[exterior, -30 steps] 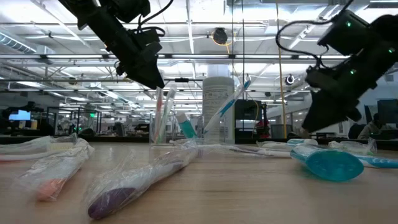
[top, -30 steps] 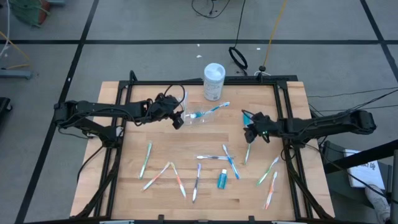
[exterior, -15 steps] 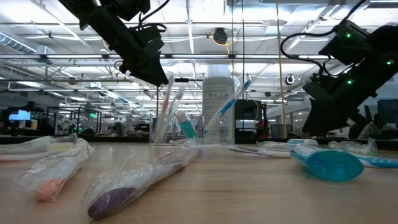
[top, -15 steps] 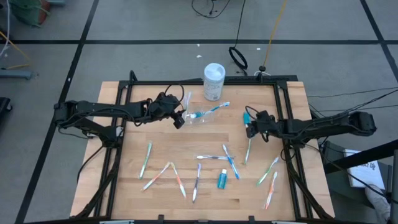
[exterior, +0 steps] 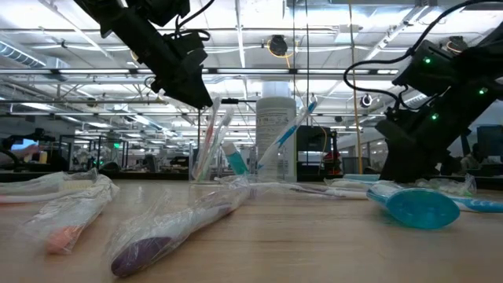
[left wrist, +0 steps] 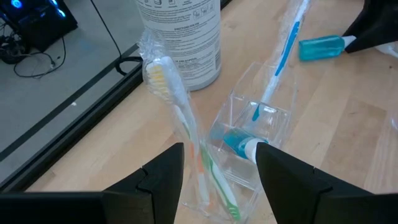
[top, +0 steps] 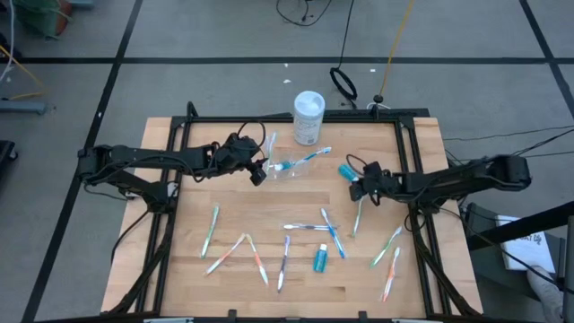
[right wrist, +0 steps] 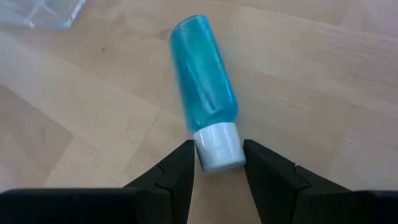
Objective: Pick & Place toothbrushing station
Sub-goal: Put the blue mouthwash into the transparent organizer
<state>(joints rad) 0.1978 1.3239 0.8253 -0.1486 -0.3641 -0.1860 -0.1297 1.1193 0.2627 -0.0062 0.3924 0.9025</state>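
A clear plastic cup (top: 285, 170) stands on the far middle of the table. It holds a blue toothbrush (top: 309, 159), a teal toothpaste tube (left wrist: 239, 143) and a wrapped green-and-orange toothbrush (left wrist: 186, 124). My left gripper (left wrist: 217, 158) is open at the cup's left side, and the wrapped brush leans between its fingers. To the right of the cup, my right gripper (top: 360, 186) is low over the table. It is shut on another teal toothpaste tube (top: 348, 170). My left gripper has the brush's wrap (left wrist: 184, 146) close to one finger; whether they touch I cannot tell. My right gripper pinches the tube's white cap (right wrist: 216, 146) between its two fingers. It comes slanting down from the table's right side. The tube's body (right wrist: 204, 71) points ahead of the fingers, toward the cup. It lies about level at the tabletop; whether it rests there I cannot tell.
A tall white tub (top: 308, 117) stands just behind the cup. Several wrapped toothbrushes (top: 256, 256) and one more teal tube (top: 320, 260) lie scattered over the near half. A toothbrush (top: 357, 218) lies just near of my right gripper.
My right gripper has sunk toward the table and moved a little toward the cup, rolling as it went. The tube it carries has gone from high to low and now points toward the cup. The wrapped brush in the cup has tipped from upright into a lean.
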